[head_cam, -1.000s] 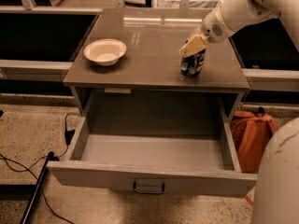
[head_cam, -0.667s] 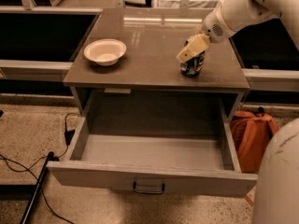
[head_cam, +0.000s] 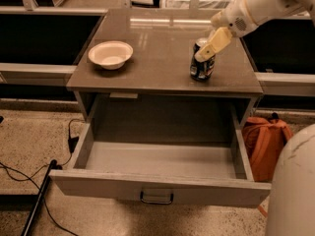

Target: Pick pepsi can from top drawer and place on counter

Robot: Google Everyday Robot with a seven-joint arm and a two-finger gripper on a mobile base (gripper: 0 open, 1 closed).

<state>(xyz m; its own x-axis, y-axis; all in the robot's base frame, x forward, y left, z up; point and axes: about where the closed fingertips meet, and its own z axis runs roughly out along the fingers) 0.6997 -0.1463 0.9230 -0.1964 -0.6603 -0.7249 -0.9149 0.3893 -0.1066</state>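
The pepsi can (head_cam: 201, 67) stands upright on the counter (head_cam: 162, 58), near its right front part. My gripper (head_cam: 210, 45) is at the can's top right, with one yellowish finger (head_cam: 214, 42) slanting across the can's upper part. The gripper is open and holds nothing; the can rests on the counter by itself. The top drawer (head_cam: 160, 160) is pulled fully out below the counter, and its grey inside is empty. Its dark handle (head_cam: 156, 198) shows on the front.
A white bowl (head_cam: 110, 54) sits on the counter's left side. An orange backpack (head_cam: 264, 144) lies on the floor right of the drawer. Black cables (head_cam: 29, 181) run on the floor at the left. My white base (head_cam: 295, 191) fills the lower right corner.
The gripper has moved slightly up and to the right off the can's top. The can has stayed where it stood on the counter.
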